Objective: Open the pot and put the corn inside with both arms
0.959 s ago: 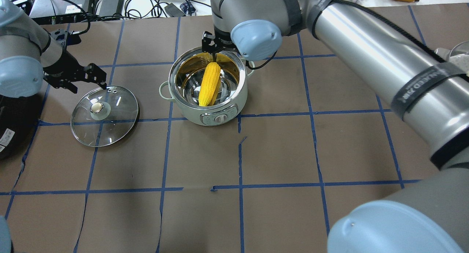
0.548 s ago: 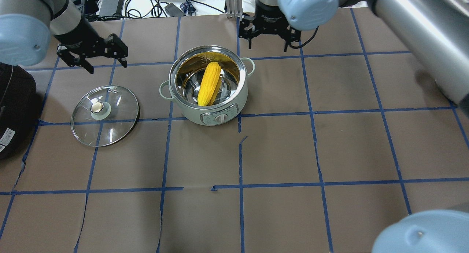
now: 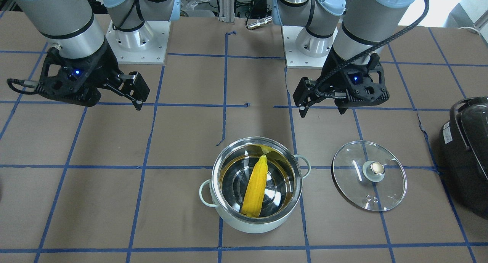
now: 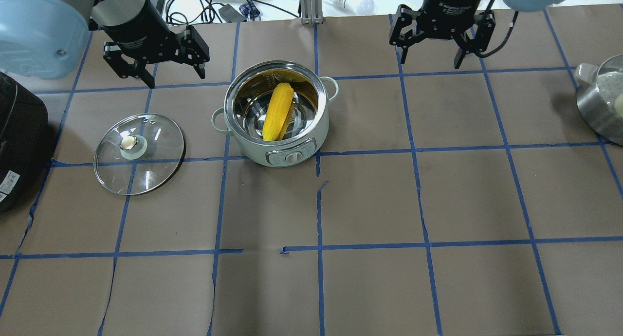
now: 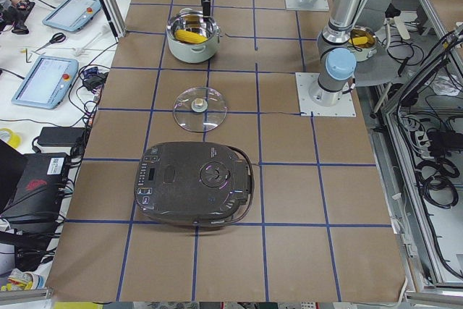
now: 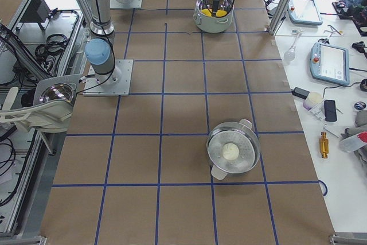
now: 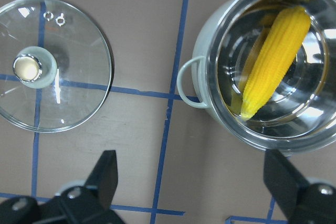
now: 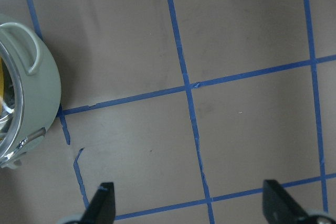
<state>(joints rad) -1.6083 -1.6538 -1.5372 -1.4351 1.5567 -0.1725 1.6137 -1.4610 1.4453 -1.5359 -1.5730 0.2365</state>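
Observation:
The mint-green pot (image 4: 253, 153) stands open, and the yellow corn (image 4: 278, 112) lies slanted inside it. Both show in the front view, the pot (image 3: 259, 225) with the corn (image 3: 255, 186), and in the left wrist view, the pot (image 7: 209, 51) with the corn (image 7: 273, 61). The glass lid (image 4: 146, 170) lies flat on the table left of the pot. My left gripper (image 4: 175, 77) is open and empty, raised beyond the lid and pot. My right gripper (image 4: 428, 53) is open and empty, raised to the pot's far right; its wrist view shows the pot's wall (image 8: 37, 93).
A large black appliance (image 4: 19, 141) sits on the table to the left, near the lid. A steel steamer pot (image 4: 601, 102) holding a pale round item stands to the right. Cables and devices lie beyond the far edge.
My right gripper has left the pot's far rim and moved up and to the right. My left gripper has moved from beside the lid to the far side, towards the pot. The corn stays in the pot.

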